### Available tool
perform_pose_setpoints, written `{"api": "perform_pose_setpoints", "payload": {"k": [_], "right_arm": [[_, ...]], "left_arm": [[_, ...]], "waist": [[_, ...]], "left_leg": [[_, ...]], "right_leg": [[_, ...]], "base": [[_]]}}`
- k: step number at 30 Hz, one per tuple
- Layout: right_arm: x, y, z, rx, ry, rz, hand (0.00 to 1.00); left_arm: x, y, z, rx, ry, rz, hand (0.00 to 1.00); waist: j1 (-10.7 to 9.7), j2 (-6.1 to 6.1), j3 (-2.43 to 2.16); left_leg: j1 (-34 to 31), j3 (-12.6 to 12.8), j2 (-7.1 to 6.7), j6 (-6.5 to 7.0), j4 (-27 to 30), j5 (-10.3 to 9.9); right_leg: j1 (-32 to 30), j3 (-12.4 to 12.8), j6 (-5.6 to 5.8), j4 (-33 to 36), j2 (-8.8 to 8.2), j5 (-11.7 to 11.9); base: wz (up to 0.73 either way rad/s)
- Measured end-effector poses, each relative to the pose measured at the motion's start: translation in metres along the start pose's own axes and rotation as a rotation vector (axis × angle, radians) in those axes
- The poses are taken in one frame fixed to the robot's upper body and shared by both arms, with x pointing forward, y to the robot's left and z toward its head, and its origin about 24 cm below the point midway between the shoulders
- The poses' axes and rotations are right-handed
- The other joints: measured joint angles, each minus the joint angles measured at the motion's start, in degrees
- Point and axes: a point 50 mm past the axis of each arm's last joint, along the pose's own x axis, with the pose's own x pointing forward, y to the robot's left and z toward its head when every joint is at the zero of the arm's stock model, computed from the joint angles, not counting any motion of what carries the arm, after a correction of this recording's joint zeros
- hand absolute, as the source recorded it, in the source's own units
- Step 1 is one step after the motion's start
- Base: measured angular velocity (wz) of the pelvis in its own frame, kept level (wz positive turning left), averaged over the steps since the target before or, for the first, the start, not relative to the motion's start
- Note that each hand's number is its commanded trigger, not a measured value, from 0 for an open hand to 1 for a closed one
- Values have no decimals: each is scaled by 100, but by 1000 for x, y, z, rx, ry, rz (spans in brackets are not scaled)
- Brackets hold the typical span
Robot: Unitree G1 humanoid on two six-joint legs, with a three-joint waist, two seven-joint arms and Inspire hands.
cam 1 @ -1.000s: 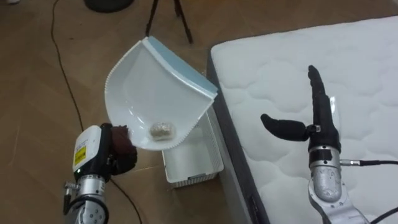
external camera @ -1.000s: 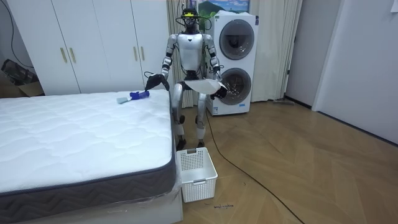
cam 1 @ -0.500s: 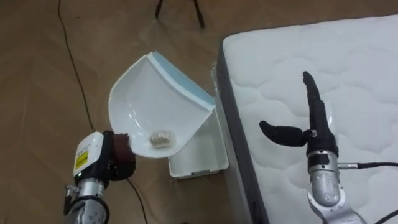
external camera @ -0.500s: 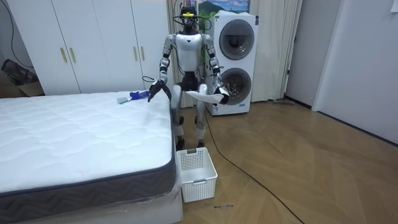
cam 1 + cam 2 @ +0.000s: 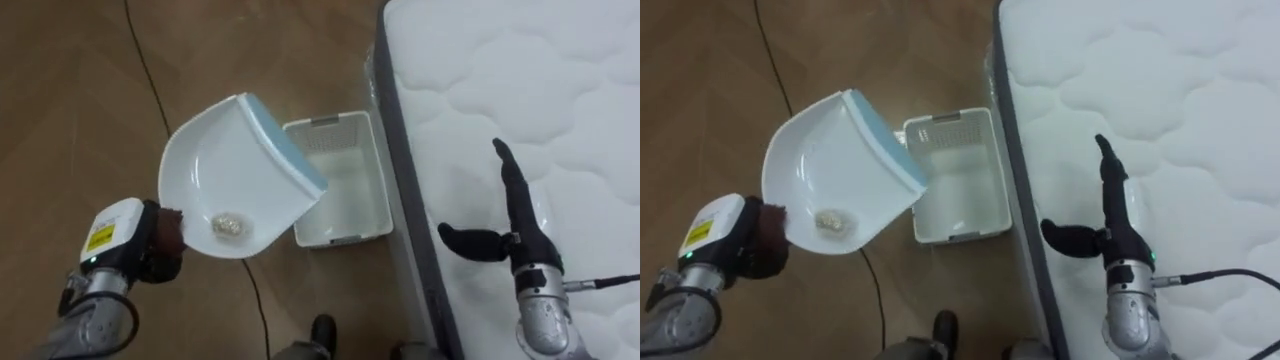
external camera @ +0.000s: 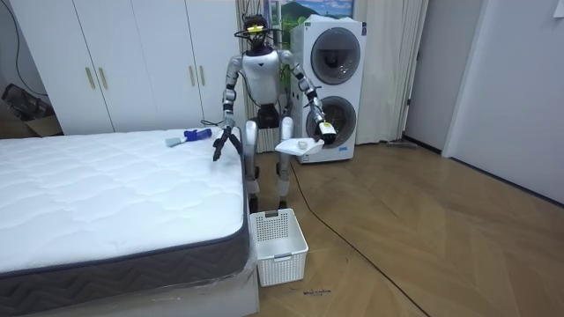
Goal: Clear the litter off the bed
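My left hand (image 5: 160, 246) is shut on the handle of a white dustpan (image 5: 232, 172) with a blue rim, held level over the wooden floor left of the bed. A small pale crumpled scrap (image 5: 228, 225) lies in the pan near the handle. My right hand (image 5: 516, 222) is open with straight fingers, hovering above the edge of the white quilted mattress (image 5: 560, 90). A white slatted basket (image 5: 340, 182) stands on the floor against the bed's side, just right of the pan. In the room view a blue brush (image 6: 189, 136) lies on the bed's far corner, close to my right hand (image 6: 218, 146).
I stand at the bed's far corner, in front of stacked washing machines (image 6: 338, 79). White wardrobes (image 6: 132, 62) line the wall behind the bed. Open wooden floor (image 6: 414, 238) stretches to the room view's right.
The camera has shifted, so the basket shows whole beside the pan. My left arm has swung the dustpan outward, away from my body. The right hand has dropped lower by the bed's edge.
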Motion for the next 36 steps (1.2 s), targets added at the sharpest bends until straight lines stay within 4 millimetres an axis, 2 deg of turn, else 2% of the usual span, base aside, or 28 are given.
{"api": "perform_pose_setpoints", "payload": {"k": [1,3,4,5,6,8,13,17,20,22,25,28,29,32,34,36], "right_arm": [[1,-2,0,-11,-5,1,0],[3,-11,-3,-57,-13,-1,0],[3,-13,-4,-69,-7,-2,0],[2,-16,-7,-85,11,-6,0],[1,-17,-10,-93,25,-11,0],[1,-16,-8,-105,15,-6,0],[2,-16,-5,-147,-6,4,0],[4,-16,-1,-153,-6,-3,0],[5,-16,0,-161,7,-9,0],[6,-17,2,-166,8,-12,0],[9,-21,6,-176,-4,-22,0],[8,-23,9,-174,-13,-23,0],[8,-23,11,-169,-17,-18,0],[10,-24,12,-169,-20,0,0],[12,-28,15,-172,-39,8,0],[12,-28,16,-168,-39,9,0]], "left_arm": [[0,2,-2,8,6,-2,100],[2,7,-9,18,36,-33,100],[3,8,-10,17,47,-44,100],[4,9,-11,22,60,-61,100],[6,12,-11,28,66,-71,100],[7,17,-14,43,76,-82,100],[6,24,-24,81,110,-119,100],[7,29,-34,125,175,-179,100],[11,33,-38,143,228,-203,100],[12,38,-41,151,250,-214,100],[15,50,-44,169,273,-222,100],[17,57,-45,177,296,-226,100],[17,61,-48,187,301,-232,100],[15,69,-54,213,320,-247,100],[14,75,-57,230,333,-260,100],[14,79,-60,234,344,-262,100]], "waist": [[-8,55,5],[-53,296,5],[-63,337,2],[-100,403,-23],[-154,427,-37],[-172,436,-43],[-302,445,-49],[-357,484,-33],[-352,562,-3],[-358,608,-11],[-369,718,1],[-415,781,1],[-495,796,6],[-527,834,4],[-526,898,20],[-527,922,11]], "left_leg": [[-3,48,6,-5,-56,40],[-97,296,23,-14,-129,110],[-107,389,24,-9,-167,138],[-119,610,40,20,-283,211],[-118,855,65,63,-387,289],[-136,1061,122,85,-496,343],[-178,1094,133,91,-469,360],[-201,1134,139,106,-466,348],[-221,1145,140,111,-466,345],[-282,1148,138,111,-461,345],[-359,1196,141,117,-438,345],[-362,1472,158,182,-404,315],[-362,1557,144,214,-359,291],[-364,1652,129,216,-356,288],[-388,1738,141,210,-346,294],[-390,1781,151,208,-342,295]], "right_leg": [[-29,13,0,20,-17,0],[-116,48,-17,57,-68,-108],[-173,93,-18,115,-90,-130],[-280,163,-16,202,-144,-168],[-366,213,-11,267,-194,-220],[-476,294,-15,326,-193,-233],[-541,328,1,322,-167,-218],[-546,314,1,310,-168,-218],[-554,308,0,309,-169,-224],[-622,308,-3,329,-174,-228],[-701,312,-4,355,-186,-229],[-741,353,11,498,-245,-306],[-753,360,19,597,-290,-371],[-862,511,16,733,-292,-410],[-951,608,2,815,-277,-423],[-980,652,-3,844,-268,-438]], "base": [[0],[-10],[-7],[0],[5],[-7],[-4],[5],[4],[0],[0],[4],[8],[-8],[-11],[-8]]}}
